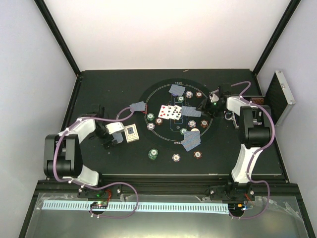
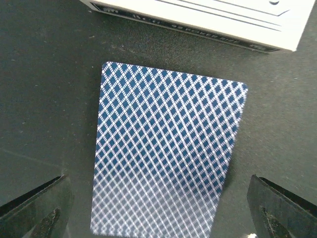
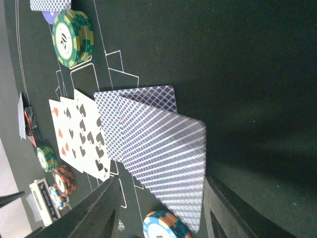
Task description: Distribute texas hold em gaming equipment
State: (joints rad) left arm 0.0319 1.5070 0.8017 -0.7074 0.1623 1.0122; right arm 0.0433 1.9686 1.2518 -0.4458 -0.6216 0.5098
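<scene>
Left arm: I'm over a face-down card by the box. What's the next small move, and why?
Probably lower the left gripper and close on the near end of the face-down card. The jaws stand wide open either side of it, and it seems to lie flat on the table, clear of the card box; nothing is gripped yet.

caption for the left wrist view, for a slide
Open left tool above a blue-backed card, white box beyond it

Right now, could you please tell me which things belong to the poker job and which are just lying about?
Job: face-up cards, blue-backed cards, chips, case, mat.
Lying about: card box.
</scene>
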